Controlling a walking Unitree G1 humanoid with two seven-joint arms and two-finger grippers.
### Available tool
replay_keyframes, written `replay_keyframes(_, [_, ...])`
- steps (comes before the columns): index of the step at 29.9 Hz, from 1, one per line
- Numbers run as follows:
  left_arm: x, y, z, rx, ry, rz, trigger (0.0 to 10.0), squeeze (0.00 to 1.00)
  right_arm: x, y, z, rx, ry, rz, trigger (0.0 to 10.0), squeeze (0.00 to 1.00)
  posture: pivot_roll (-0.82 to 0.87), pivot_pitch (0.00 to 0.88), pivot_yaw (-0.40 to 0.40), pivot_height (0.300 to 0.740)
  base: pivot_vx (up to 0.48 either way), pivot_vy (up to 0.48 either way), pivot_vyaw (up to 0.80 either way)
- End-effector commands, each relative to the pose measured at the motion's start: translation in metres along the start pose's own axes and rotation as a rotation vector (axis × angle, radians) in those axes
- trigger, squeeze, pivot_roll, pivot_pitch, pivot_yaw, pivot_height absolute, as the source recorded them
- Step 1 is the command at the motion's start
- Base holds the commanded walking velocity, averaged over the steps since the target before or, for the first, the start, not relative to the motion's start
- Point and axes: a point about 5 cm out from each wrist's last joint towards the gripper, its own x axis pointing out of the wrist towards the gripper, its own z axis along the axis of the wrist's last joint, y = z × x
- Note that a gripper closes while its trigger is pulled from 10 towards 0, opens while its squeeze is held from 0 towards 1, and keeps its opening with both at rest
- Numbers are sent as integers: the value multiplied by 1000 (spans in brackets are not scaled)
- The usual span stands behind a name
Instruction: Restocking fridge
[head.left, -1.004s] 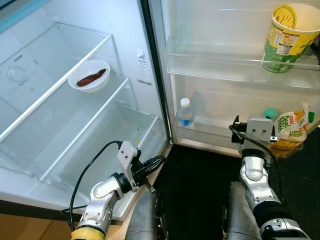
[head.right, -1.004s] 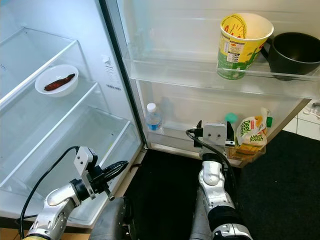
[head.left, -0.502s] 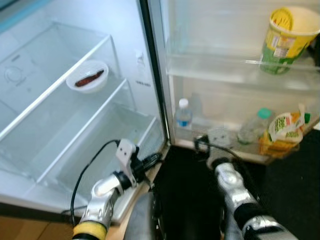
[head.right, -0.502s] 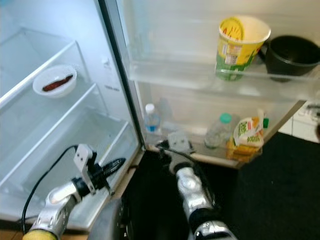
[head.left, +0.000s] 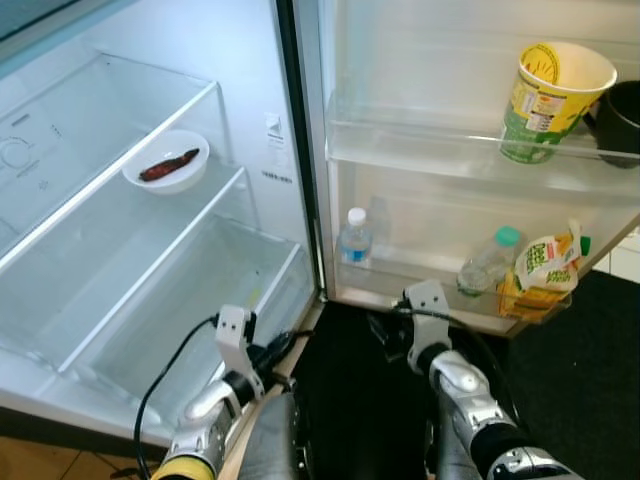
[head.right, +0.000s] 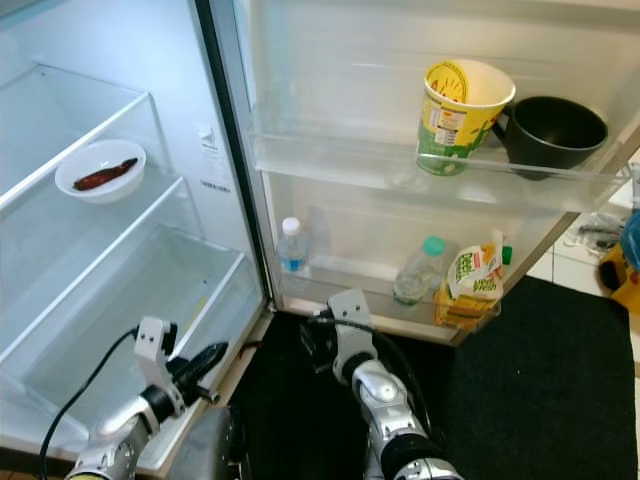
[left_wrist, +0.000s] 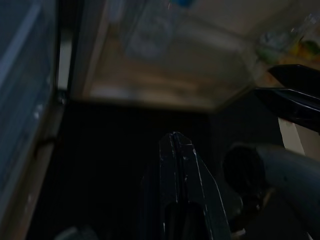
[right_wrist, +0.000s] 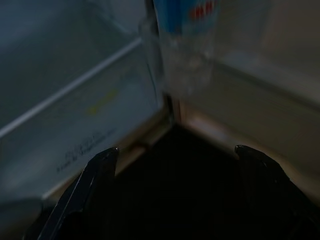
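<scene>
open white fridge (head.left: 290, 120) ahead, door swung wide, lower door rack (head.left: 420, 285) now holding more than a second ago. clear plastic bottle with a green cap (head.left: 487, 265) lying tilted in that rack, leaning against the yellow-and-green deli fresh pouch (head.left: 541, 272); a second ago sat behind the wrist at the rack, now left there on its own. right gripper (head.right: 318, 345) pulled back from the rack since then, hanging low over the black floor mat (head.right: 520, 390) just below the door's bottom edge, black fingers (right_wrist: 97, 172) spread wide apart, nothing between them. small clear water bottle with a white cap and blue label (head.left: 354, 238) upright at the hinge end of the same rack, looming close in the right wrist view. left gripper (head.left: 272, 349) low beside the crisper drawer (head.left: 200, 300), fingers pressed together, empty, a little lower than before.

upper door shelf (head.left: 440, 160): yellow-and-green paper noodle cup (head.left: 545, 100) beside a black mug (head.right: 553, 132). inside, white bowl with a dark reddish piece of food (head.left: 166, 165) on the glass shelf.

reads as one placement finished: bottle delivered, hand released and retreating. likely next, fetching another item; nothing held in either claw right now.
</scene>
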Motion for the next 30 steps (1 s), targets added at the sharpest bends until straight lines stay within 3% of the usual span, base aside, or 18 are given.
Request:
replay_keyframes(1, [-10,1,-20,-59,72,20,10000,0,-9,0,-21,-5,101,1,10000,0,-13,133,31,590,0,0,0])
replay_keyframes(4, [-16,5,-27,-87,106,39,10000,0,-15,-2,-34,-19,167,-7,10000,0,-13,130,30,590,0,0,0])
replay_keyframes(9, [-28,14,-36,-152,121,92,10000,0,-30,-1,-54,60,212,60,10000,0,-12,123,28,604,0,0,0])
replay_keyframes(16, [-37,19,-45,-194,143,149,10000,0,-44,-3,-74,45,309,30,10000,0,-18,112,26,624,0,0,0])
replay_keyframes(21, [-37,20,-48,-214,161,178,10000,0,-60,-11,-94,81,412,-36,10000,0,-20,108,21,624,0,0,0])
replay_keyframes(30, [-35,22,-43,-223,123,181,10000,0,-70,-13,-103,113,431,-68,10000,0,-23,109,22,624,-139,0,0])
